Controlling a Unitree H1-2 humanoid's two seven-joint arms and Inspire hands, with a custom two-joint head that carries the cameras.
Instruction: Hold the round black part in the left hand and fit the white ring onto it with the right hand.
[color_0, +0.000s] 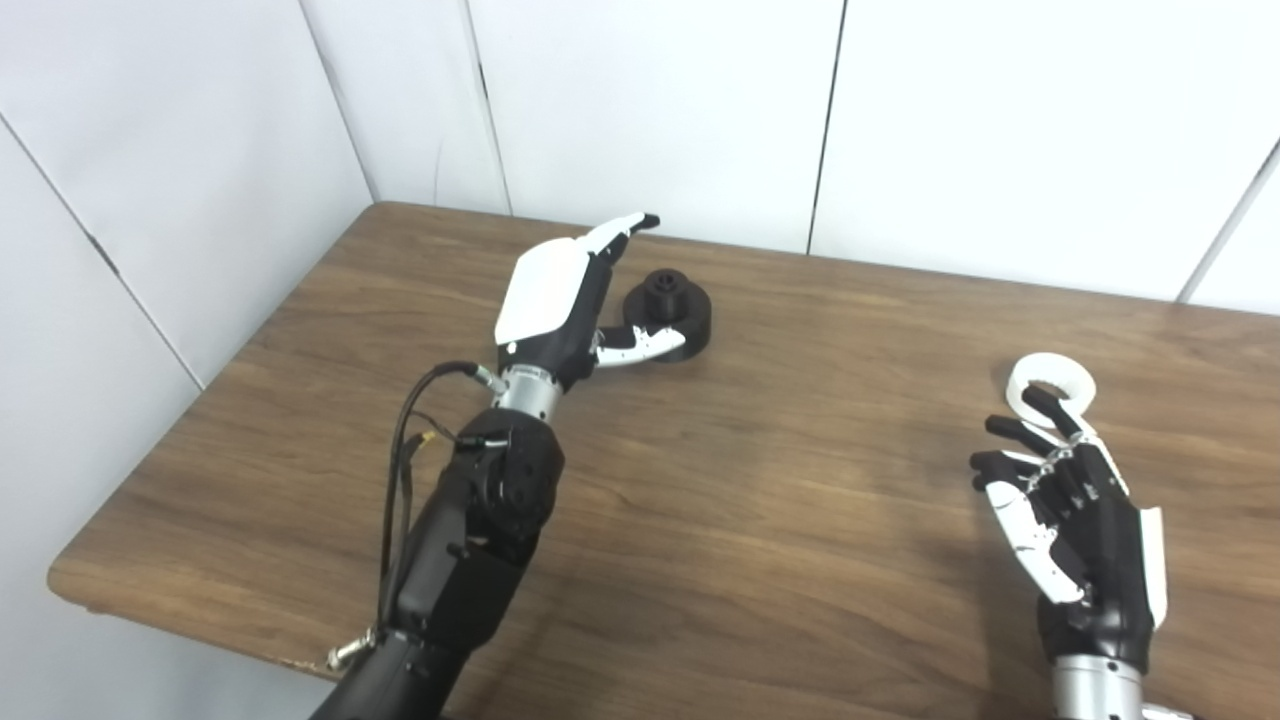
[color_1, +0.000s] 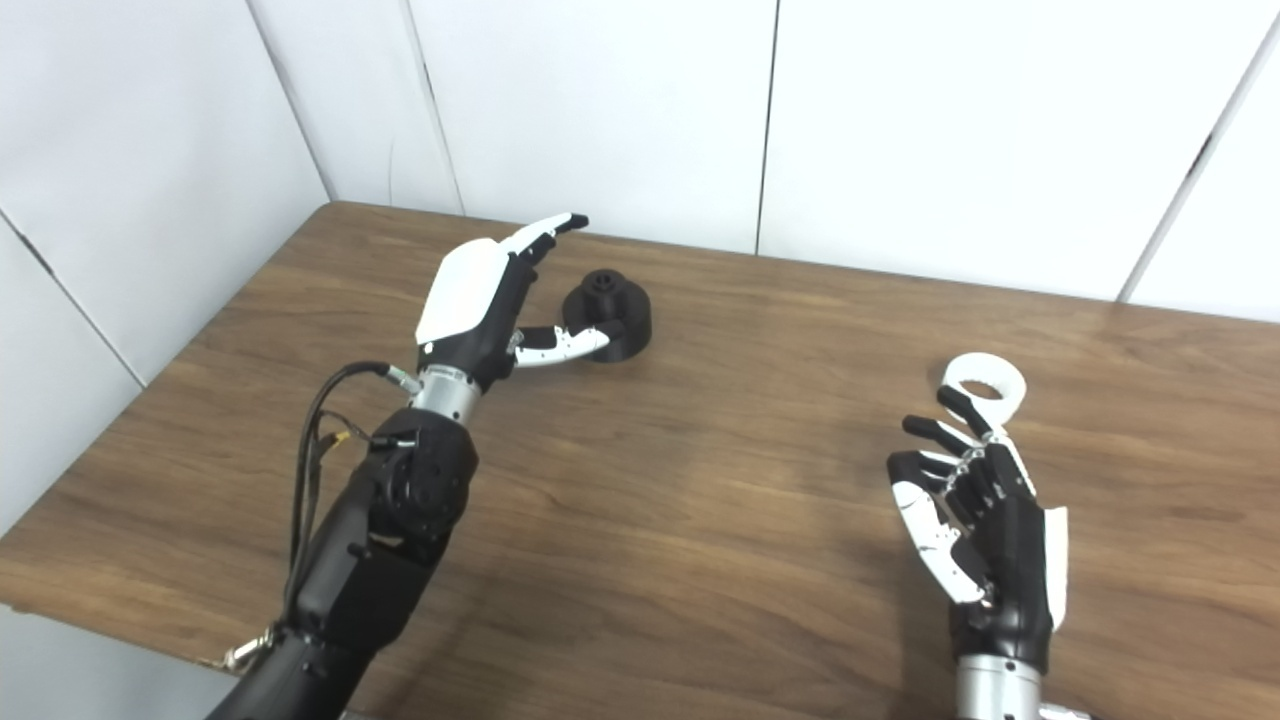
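The round black part (color_0: 672, 308) sits on the wooden table (color_0: 760, 480) towards its far left, and the left hand (color_0: 560, 300) stands just beside it with fingers (color_0: 625, 229) stretched wide above and the thumb reaching along its near side, gripping nothing. The white ring (color_0: 1050, 383) lies flat at the right, where the right hand (color_0: 1075, 530) hovers close, its fingers (color_0: 1040, 405) spread and empty.

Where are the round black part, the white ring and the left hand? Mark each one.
round black part (color_0: 680, 312), left eye view, on its top face beside the raised hub.
white ring (color_0: 1078, 383), left eye view, on its right rim.
left hand (color_1: 468, 295), right eye view, on its white back.
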